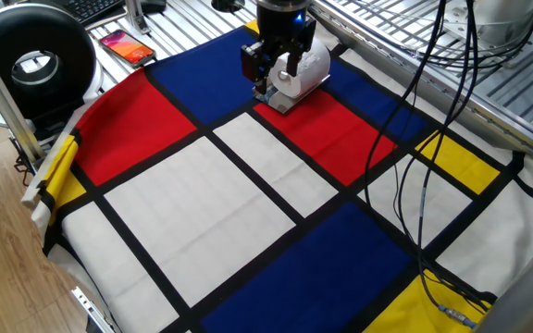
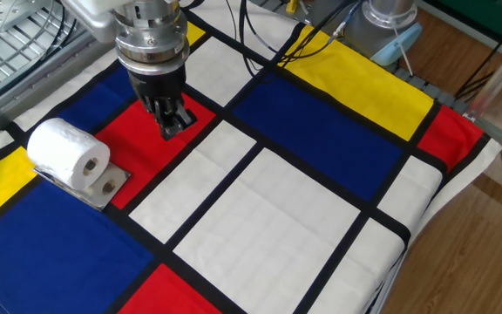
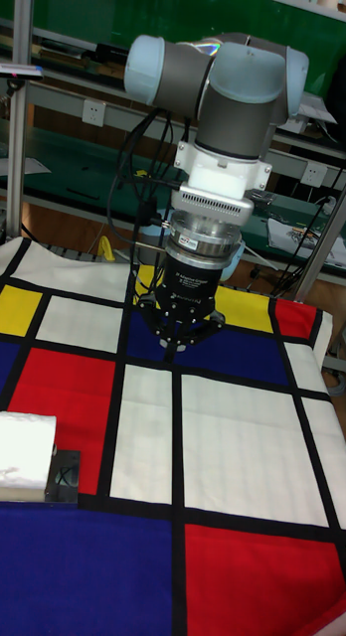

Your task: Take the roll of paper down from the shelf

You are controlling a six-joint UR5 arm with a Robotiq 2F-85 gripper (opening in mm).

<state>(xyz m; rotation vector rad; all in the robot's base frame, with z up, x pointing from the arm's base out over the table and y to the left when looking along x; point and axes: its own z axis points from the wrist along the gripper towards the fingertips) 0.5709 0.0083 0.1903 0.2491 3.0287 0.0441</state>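
Looking down, I see my gripper (image 2: 172,122) hiding part of the roll of paper (image 1: 305,68); its fingers look pinched together, holding nothing.

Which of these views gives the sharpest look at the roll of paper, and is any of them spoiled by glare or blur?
The other fixed view is sharpest: the roll of paper shows its hollow centre, evenly lit. In one fixed view the gripper partly hides the roll. The tall fixed view cuts the roll off at its left edge and is slightly soft; the shelf looks dark there. No strong glare anywhere.
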